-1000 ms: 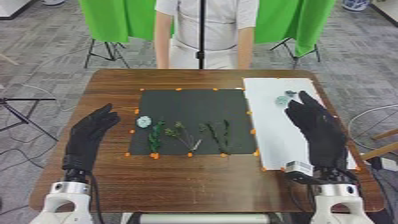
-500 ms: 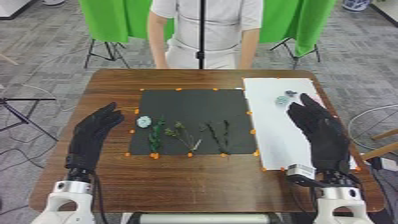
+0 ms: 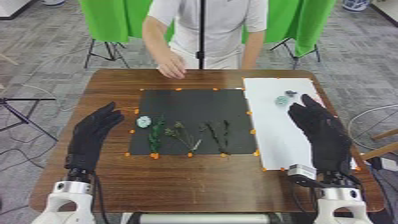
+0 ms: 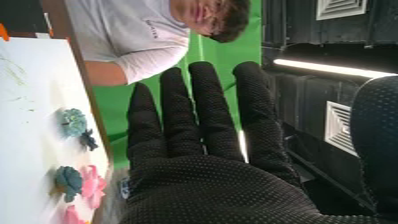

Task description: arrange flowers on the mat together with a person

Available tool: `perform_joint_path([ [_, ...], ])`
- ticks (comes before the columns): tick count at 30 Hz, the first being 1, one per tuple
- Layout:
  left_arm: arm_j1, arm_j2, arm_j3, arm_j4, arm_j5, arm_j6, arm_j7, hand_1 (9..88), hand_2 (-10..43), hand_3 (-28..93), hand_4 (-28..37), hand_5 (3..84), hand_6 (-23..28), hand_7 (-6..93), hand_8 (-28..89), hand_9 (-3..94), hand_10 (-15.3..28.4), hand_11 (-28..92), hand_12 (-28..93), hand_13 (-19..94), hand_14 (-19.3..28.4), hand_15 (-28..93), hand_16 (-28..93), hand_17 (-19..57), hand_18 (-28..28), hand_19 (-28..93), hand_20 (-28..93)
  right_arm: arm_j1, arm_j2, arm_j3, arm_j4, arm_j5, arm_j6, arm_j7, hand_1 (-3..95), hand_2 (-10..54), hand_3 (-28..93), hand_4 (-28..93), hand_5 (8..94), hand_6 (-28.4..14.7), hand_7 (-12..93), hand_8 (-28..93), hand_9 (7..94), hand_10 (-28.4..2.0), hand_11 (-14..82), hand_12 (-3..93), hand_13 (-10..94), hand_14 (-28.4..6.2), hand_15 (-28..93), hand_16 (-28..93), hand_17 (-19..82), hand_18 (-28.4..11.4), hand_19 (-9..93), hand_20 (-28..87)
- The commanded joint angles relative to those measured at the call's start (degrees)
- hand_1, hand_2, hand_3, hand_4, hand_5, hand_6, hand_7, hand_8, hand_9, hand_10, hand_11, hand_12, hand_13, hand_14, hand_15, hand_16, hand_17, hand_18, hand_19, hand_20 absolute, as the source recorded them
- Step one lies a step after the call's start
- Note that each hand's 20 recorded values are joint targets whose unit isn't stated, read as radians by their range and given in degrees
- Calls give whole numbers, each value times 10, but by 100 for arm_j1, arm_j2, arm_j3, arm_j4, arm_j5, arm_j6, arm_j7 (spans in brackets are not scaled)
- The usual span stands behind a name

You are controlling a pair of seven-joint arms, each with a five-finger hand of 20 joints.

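Observation:
In the head view, my right hand (image 3: 317,122) is open over the white sheet (image 3: 280,145); my left hand (image 3: 92,131) is open at the dark mat's left. On the mat (image 3: 191,102) lie a pale blue flower (image 3: 144,121) near its left edge, a green leafy stem (image 3: 155,138), small-flowered stems (image 3: 183,134) and dark thin stems (image 3: 218,136). A light teal flower (image 3: 282,100) and a small dark one (image 3: 290,93) rest on the sheet. In the right wrist view, my right hand (image 4: 218,192) has straight fingers, with teal flowers (image 4: 68,183) and pink flowers (image 4: 92,186) beyond.
Across the brown table (image 3: 191,182), a person's hand (image 3: 172,67) is over the far edge, beyond the mat. Orange pieces (image 3: 252,131) mark the mat's border. A thin dark pole (image 3: 201,35) stands at the far side.
The person's hand has come forward to the table's far edge. My right hand has shifted slightly, uncovering more around the teal flower. My left hand has moved slightly to the right.

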Motion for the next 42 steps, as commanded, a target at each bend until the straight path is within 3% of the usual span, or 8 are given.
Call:
perform_joint_path([
  [1, 22, -20, 11, 1, -60, 16, -32, 223, 29, 678, -241, 470, 29, 117, -57, 443, 127, 155, 148, 358, 169, 117, 60, 65, 129, 60, 205, -65, -41, 14, -30, 23, 105, -92, 87, 18, 820, -174, 445, -5, 98, -89, 455, -154, 53, 120, 339, -131, 105, 148, 207, -124, 15, 287],
  [5, 15, -15, -4, 8, -51, -2, -52, 224, 28, 678, -241, 470, 29, 117, -57, 443, 127, 156, 149, 358, 169, 117, 61, 64, 129, 58, 204, -64, -79, 73, -47, -26, 73, -77, 87, 18, 821, -175, 446, -5, 99, -89, 456, -154, 53, 121, 340, -132, 106, 149, 208, -124, 15, 287],
  [10, 21, -13, -7, 15, -134, 50, -45, 224, 27, 679, -240, 470, 29, 117, -56, 443, 127, 156, 148, 358, 169, 118, 61, 64, 130, 59, 204, -91, -81, 91, -58, -1, 166, -95, 87, 19, 822, -175, 450, -5, 99, -89, 457, -154, 53, 121, 342, -132, 107, 151, 208, -124, 16, 288],
  [14, -30, 3, 7, 35, -88, 2, -63, 224, 26, 678, -241, 470, 30, 116, -57, 443, 127, 156, 148, 358, 169, 119, 62, 63, 129, 57, 203, -58, -55, 58, -36, 15, 193, -89, 88, 19, 822, -175, 453, -5, 100, -89, 459, -154, 54, 122, 344, -132, 108, 152, 209, -124, 17, 289],
  [19, 58, -3, -34, 11, -156, 59, -36, 224, 26, 677, -240, 471, 29, 118, -57, 443, 126, 156, 149, 358, 169, 120, 61, 62, 130, 57, 203, -96, -83, 31, -33, -26, 153, -72, 91, 21, 822, -176, 454, -5, 100, -90, 461, -154, 54, 122, 349, -133, 109, 152, 211, -124, 17, 290],
  [24, -60, 43, -5, 73, -158, -14, -97, 225, 25, 677, -239, 470, 29, 118, -57, 443, 127, 156, 149, 358, 169, 121, 61, 62, 130, 57, 203, -114, -78, 42, -37, 17, 241, -89, 90, 22, 824, -175, 456, -5, 102, -89, 463, -154, 55, 123, 355, -135, 112, 155, 212, -124, 18, 291],
  [38, 41, 43, -56, 19, -168, 21, -31, 224, 24, 678, -238, 471, 29, 119, -57, 443, 127, 157, 149, 358, 169, 122, 62, 62, 130, 58, 203, -101, -57, 37, -42, -13, 176, -100, 95, 25, 821, -176, 459, -6, 103, -89, 466, -154, 55, 125, 365, -135, 116, 160, 214, -124, 20, 293],
  [42, -4, 35, -37, 41, -177, 22, -44, 224, 24, 678, -239, 471, 29, 120, -57, 444, 127, 157, 149, 358, 169, 122, 62, 61, 130, 59, 204, -127, -76, 53, -70, 52, 283, -96, 95, 26, 820, -176, 460, -5, 105, -90, 467, -154, 55, 125, 367, -135, 116, 160, 214, -124, 20, 293],
])
